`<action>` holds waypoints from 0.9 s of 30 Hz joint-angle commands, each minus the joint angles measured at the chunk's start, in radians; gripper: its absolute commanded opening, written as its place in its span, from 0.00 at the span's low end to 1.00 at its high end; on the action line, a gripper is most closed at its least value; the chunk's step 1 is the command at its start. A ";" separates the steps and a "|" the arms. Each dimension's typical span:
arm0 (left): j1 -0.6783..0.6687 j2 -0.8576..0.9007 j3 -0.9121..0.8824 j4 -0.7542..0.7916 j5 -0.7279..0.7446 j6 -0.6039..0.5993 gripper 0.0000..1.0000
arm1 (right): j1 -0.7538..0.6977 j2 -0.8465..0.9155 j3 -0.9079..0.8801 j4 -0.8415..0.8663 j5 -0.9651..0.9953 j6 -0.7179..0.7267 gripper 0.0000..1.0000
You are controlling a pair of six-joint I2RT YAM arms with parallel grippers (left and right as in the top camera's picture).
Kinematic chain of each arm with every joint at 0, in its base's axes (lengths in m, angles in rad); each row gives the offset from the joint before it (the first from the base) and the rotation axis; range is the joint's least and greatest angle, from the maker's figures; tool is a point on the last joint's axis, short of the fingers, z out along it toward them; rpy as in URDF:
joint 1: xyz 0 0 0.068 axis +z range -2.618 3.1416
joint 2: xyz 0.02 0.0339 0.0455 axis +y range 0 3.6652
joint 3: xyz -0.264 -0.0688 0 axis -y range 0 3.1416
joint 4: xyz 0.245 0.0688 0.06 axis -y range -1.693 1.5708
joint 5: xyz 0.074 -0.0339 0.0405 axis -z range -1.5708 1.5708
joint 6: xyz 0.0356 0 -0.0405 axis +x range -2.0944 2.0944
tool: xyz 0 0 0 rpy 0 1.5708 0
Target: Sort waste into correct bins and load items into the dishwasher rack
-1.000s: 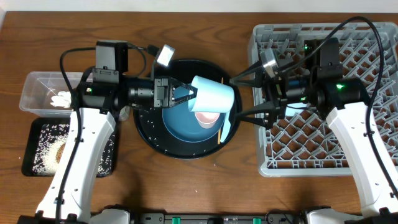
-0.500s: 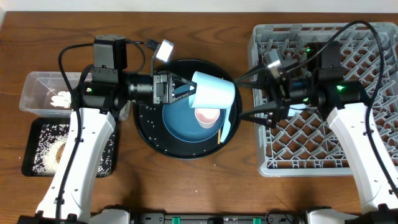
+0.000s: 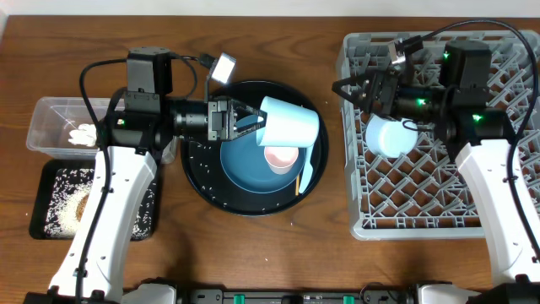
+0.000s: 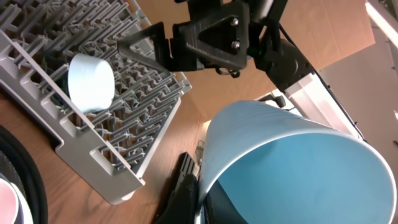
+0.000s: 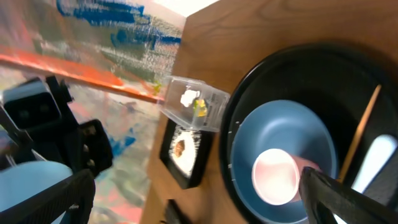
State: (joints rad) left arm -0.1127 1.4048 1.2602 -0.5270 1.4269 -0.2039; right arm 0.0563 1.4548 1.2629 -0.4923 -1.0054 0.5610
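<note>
- Gripping the pale-blue cup (image 3: 288,127) by its rim, the left gripper (image 3: 253,125) is clamped tight. The cup hangs tipped on its side over the round black tray (image 3: 196,173), mid-frame.
- The dishwasher rack (image 3: 439,211) sits to the cup's right, straight out past the left fingertips, and the cup's long axis points roughly that way too.
- The right gripper (image 3: 344,88) is spread wide and empty over the rack's upper-left corner, near the light-blue cup (image 3: 386,135) parked there.
- Best guess: the left arm carries the cup across, or the right arm, which is close, takes a handoff.
</note>
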 commanded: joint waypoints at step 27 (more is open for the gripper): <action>0.005 0.008 0.000 0.156 -0.031 -0.148 0.06 | -0.172 -0.340 -0.087 -0.083 -0.297 -0.097 0.99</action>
State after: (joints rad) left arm -0.1127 1.4048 1.2587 -0.4065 1.3560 -0.3096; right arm -0.1230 1.0904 1.2243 -0.6056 -1.2842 0.5198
